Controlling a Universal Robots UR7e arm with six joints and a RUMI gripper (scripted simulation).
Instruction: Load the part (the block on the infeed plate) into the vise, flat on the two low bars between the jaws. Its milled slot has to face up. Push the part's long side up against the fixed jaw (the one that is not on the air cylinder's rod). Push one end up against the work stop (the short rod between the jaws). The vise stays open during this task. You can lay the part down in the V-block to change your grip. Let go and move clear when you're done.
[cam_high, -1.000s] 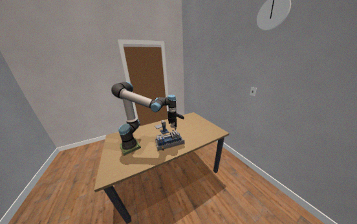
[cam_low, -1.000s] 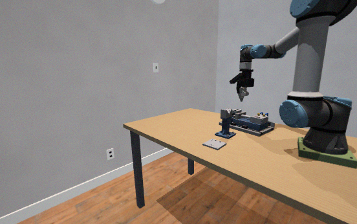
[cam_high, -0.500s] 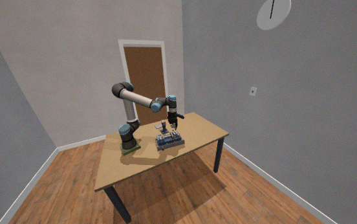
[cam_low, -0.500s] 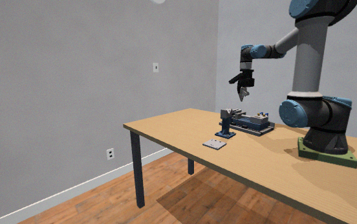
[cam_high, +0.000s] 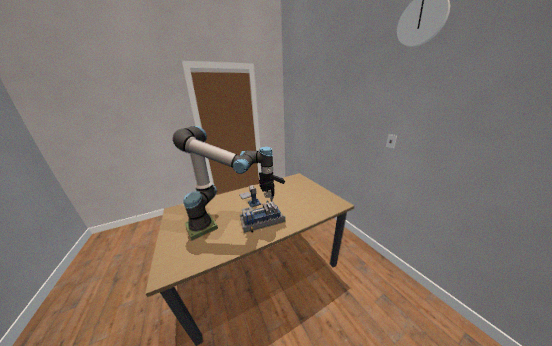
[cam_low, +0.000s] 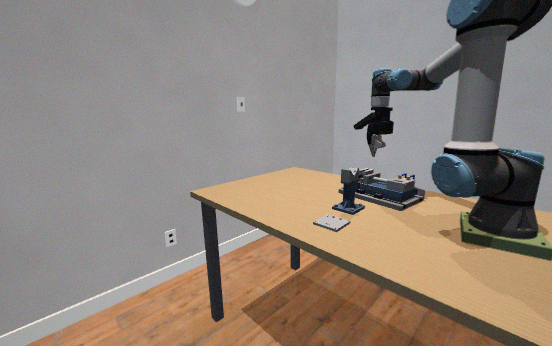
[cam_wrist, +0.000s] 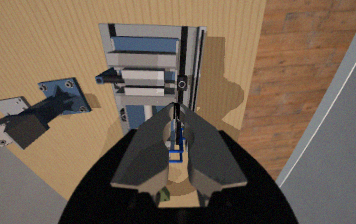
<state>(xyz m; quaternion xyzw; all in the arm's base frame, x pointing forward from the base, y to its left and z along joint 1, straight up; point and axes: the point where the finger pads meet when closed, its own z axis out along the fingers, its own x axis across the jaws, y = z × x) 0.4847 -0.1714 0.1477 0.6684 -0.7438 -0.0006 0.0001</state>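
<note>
The hand is pressed together with nothing gripped, raised clear above the vise. The part appears to be seated between the vise jaws, slot upward; the infeed plate, off to one side of the vise, is bare. Loading and release are judged complete. Full contact with the fixed jaw and work stop cannot be confirmed; only verification, or a corrective push, may remain.

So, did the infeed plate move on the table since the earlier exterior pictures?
No. In the exterior view, the infeed plate lies the same way beside the V-block stand, with no visible shift toward it or away.
</note>
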